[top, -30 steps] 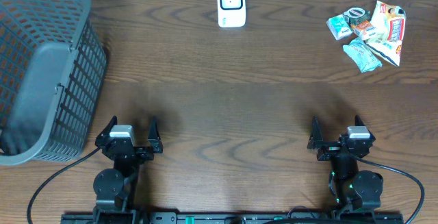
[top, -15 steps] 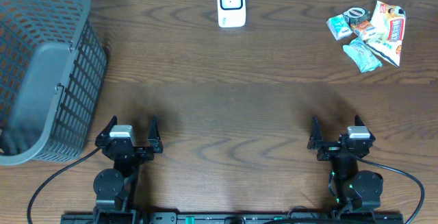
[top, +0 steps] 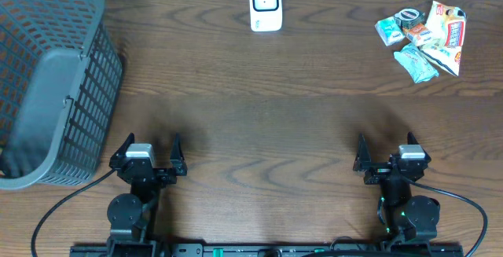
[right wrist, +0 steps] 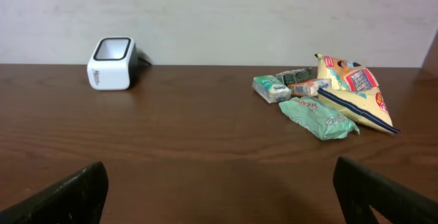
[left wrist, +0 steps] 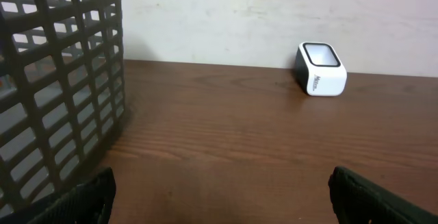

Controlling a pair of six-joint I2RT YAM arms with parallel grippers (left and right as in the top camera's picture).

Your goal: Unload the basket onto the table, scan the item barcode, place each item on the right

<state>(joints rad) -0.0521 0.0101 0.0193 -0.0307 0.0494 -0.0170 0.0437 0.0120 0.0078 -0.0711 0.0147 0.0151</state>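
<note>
The items lie in a loose heap on the worktop, far ahead of the right gripper and a little to its outer side: a yellow-and-red pouch, a crumpled green packet, a small green pack and something darker among them that is too small to name. No barcode shows from here, so one will likely need turning once lifted. The scanner, a white box with a dark window facing up, stands well ahead, between the two arms, probably so that either can pass an item over it. The right gripper is spread wide and empty, near the front edge. The left gripper is likewise wide apart and empty; a grey basket sits just ahead to its outer side, presumably for scanned goods.
</note>
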